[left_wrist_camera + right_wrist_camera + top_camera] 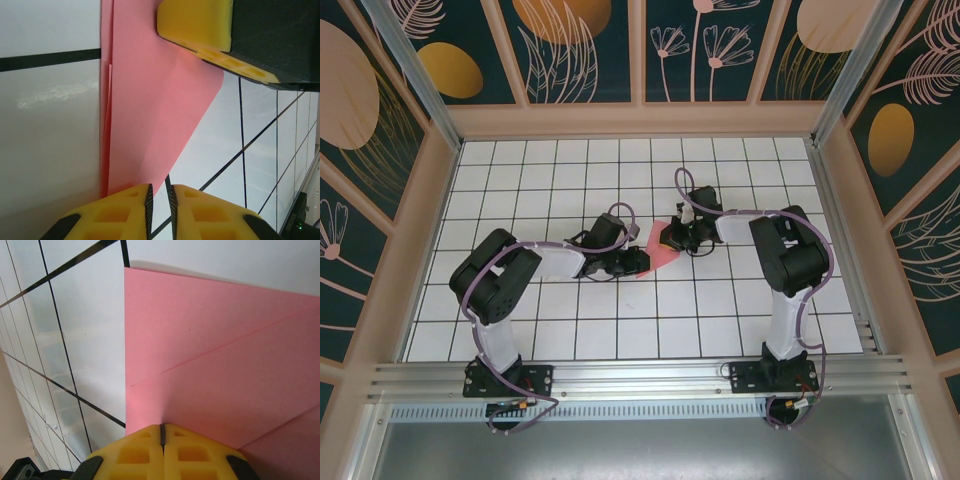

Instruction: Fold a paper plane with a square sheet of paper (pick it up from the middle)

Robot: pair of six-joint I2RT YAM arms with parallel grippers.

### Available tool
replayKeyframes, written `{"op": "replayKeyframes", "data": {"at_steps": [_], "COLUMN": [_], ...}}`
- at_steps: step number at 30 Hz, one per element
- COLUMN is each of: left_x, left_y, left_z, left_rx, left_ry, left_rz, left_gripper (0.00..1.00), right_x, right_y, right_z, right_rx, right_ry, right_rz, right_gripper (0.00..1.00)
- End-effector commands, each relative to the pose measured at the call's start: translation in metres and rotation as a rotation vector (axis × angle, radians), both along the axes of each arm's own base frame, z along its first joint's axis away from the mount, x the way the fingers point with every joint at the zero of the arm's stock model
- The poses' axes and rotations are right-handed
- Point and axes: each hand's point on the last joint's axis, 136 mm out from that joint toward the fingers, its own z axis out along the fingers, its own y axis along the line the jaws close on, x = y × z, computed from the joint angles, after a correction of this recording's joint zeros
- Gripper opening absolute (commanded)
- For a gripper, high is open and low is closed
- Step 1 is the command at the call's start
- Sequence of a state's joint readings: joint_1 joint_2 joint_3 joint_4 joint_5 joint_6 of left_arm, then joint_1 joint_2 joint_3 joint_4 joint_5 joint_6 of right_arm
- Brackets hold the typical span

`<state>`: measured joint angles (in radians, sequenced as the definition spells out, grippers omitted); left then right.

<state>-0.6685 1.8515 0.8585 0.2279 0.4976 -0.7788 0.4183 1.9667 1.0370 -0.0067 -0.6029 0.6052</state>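
The pink sheet of paper, plain and already creased into folded layers, is lying flat near the middle of the white gridded table, between the two arms. The right gripper is pressing its yellow fingers tight together, poised over the paper's edge. The left gripper is showing a thin slit between its fingers at the paper's pointed corner. It is not yet pinching that corner.
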Motion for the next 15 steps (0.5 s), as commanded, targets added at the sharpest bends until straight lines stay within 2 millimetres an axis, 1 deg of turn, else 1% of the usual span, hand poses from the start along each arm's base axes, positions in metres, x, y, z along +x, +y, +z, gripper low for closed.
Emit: {"op": "replayKeyframes", "data": {"at_steps": [1, 10, 15], "left_x": [-0.013, -0.020, -0.026], "left_y": [0.008, 0.016, 0.021], "left_z": [-0.017, -0.026, -0.030], "left_rx": [0.027, 0.064, 0.078], "left_ry": [0.064, 0.087, 0.102], "left_rz": [-0.003, 0.003, 0.003], "left_gripper": [0.21, 0.20, 0.18], "right_x": [-0.049, -0.051, -0.052], "right_y": [-0.038, -0.039, -0.040], "right_z": [-0.081, -0.083, -0.084], "right_rx": [-0.244, -0.250, -0.255], "right_ry": [0.219, 0.225, 0.228], "right_rz": [-0.028, -0.029, -0.029], "right_gripper": [0.00, 0.00, 0.00]}}
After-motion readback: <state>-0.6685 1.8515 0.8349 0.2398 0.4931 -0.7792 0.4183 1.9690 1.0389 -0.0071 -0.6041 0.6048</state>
